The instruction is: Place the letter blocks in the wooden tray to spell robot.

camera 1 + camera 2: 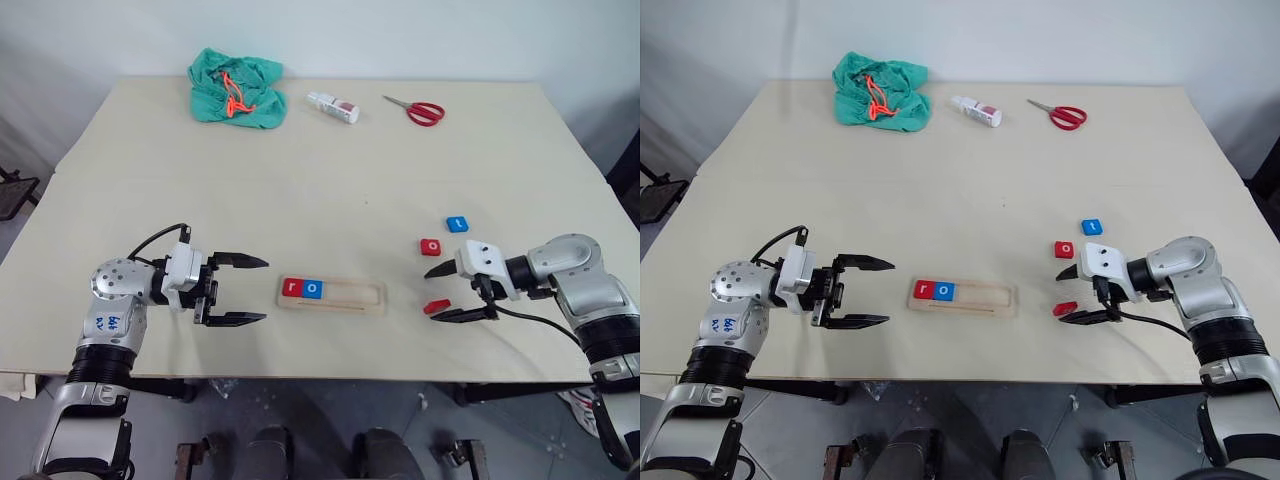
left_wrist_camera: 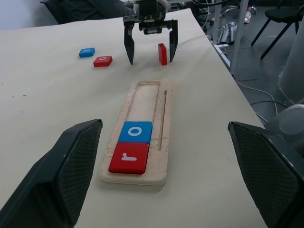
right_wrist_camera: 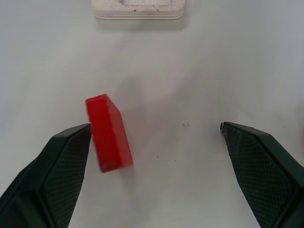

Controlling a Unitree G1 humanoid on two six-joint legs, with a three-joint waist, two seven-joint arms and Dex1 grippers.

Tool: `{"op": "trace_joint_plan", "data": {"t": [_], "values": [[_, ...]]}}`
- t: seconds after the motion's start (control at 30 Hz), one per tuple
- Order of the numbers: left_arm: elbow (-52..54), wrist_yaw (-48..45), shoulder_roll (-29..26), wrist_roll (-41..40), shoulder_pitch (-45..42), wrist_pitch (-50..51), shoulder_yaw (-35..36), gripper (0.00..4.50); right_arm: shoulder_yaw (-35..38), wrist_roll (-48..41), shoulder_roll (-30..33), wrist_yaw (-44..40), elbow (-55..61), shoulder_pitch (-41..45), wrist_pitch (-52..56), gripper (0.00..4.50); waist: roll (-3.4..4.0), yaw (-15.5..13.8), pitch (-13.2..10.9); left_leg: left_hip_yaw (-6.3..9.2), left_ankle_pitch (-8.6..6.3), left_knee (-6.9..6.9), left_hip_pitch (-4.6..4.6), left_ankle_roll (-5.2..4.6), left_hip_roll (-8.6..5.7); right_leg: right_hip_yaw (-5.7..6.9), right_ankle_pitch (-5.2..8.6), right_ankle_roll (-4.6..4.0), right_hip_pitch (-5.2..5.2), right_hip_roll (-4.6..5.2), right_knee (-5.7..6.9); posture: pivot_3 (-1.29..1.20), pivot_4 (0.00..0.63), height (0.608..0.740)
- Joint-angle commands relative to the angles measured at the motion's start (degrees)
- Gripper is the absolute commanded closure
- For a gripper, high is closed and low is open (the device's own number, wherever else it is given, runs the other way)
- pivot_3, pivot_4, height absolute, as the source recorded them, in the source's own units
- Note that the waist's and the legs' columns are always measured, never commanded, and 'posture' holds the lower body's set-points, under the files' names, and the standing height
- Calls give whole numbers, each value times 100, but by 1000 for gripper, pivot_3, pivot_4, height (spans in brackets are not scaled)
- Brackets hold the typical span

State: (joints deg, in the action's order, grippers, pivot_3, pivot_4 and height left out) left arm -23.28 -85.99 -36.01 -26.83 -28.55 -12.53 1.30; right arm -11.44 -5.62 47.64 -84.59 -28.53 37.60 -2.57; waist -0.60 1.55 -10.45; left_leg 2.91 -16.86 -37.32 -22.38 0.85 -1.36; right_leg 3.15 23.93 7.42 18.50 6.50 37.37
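- Head view: my left pincer (image 1: pixel 239 289) hovered spread and empty, left of the tray (image 1: pixel 332 297). The tray lay near the bench's (image 1: pixel 300 190) front edge, holding a red r (image 1: pixel 292 288) and a blue o (image 1: pixel 312 289) side by side at its left end. My right pincer (image 1: pixel 452 293) stood spread around a tilted red block (image 1: pixel 435 306). A red o (image 1: pixel 430 246) and a blue t (image 1: pixel 457 223) lay just beyond it. At the far edge were a green cloth (image 1: pixel 238 88), a bottle (image 1: pixel 333 107) and scissors (image 1: pixel 416 110).
- Left wrist view: the tray ran away from my spread fingers (image 2: pixel 66 166).
- Right wrist view: the red block stood on edge, against one finger (image 3: pixel 54 171); the other stood well apart.
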Motion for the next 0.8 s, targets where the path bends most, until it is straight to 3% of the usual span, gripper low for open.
{"op": "trace_joint_plan", "data": {"t": [0.03, 0.8], "values": [[89, -206, 24, -97, -37, -21, 95, 0, 189, -78, -18, 77, 116, 66, 15, 26, 0, -1, 0, 0, 0, 0, 0, 0, 0, 0, 0, 0, 0, 0, 0, 0, 150, 740], [-41, -78, 268, -16, -96, -139, 110, 0, 291, -115, 198, -106, -52, 360, 65, 26, 0, -3, 0, -1, 0, 0, 0, 0, -1, 0, 0, 0, 0, 1, 0, 0, 150, 740]]}}
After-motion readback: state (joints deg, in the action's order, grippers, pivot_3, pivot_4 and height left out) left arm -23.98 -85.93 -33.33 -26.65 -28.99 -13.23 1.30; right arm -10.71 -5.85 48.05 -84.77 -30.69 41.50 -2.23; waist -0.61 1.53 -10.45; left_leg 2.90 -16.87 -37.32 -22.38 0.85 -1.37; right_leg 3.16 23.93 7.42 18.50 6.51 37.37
